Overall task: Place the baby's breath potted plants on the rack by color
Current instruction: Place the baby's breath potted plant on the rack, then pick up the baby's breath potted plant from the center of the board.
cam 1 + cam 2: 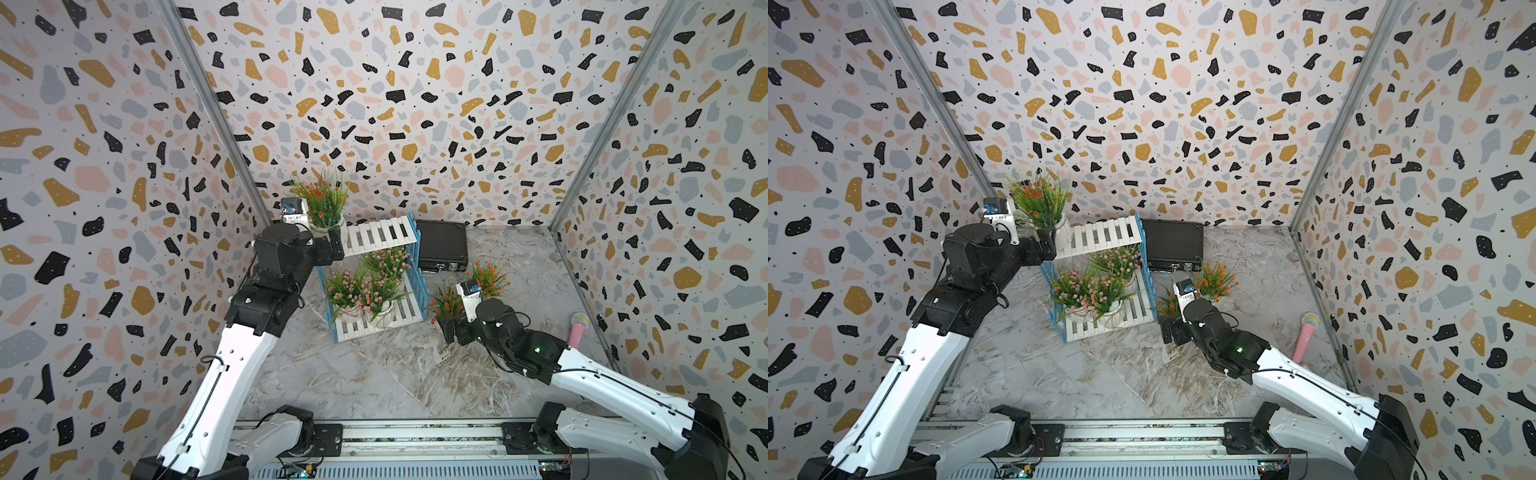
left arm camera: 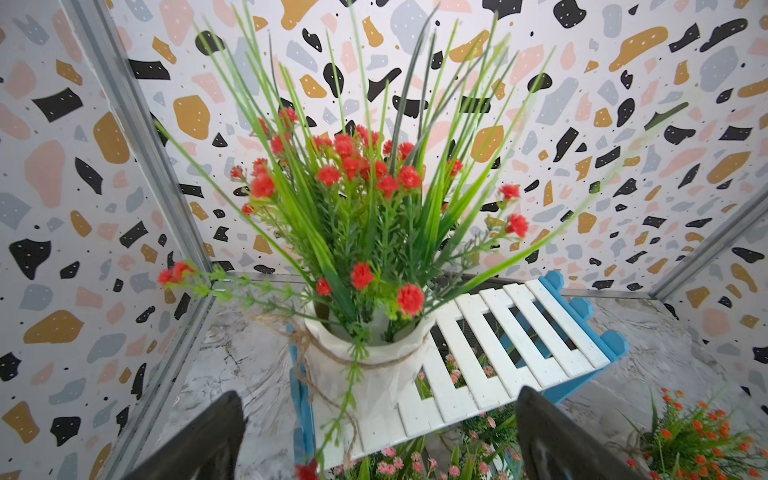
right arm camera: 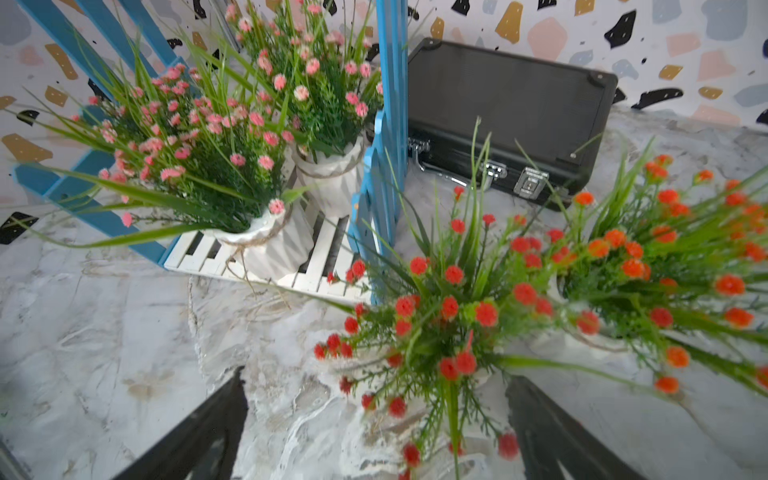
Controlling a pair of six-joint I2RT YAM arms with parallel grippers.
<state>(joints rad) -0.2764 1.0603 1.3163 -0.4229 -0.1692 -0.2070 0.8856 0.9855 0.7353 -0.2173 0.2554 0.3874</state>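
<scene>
Grey marble-patterned tabletop [image 1: 395, 374] carrying a blue and white rack [image 1: 380, 232] near the back, a black case [image 1: 440, 245] lying flat just beside it, an orange-red potted plant [image 1: 488, 276] before the case, a second orange-red plant [image 1: 446, 301] beside the rack, and a pink microphone [image 1: 577, 330] by the right wall

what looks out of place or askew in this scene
Nothing is spilled or toppled. The red plant stands at the very end of the top board of the rack, pot close to the edge. A pink microphone and a black briefcase look like strays.
</scene>
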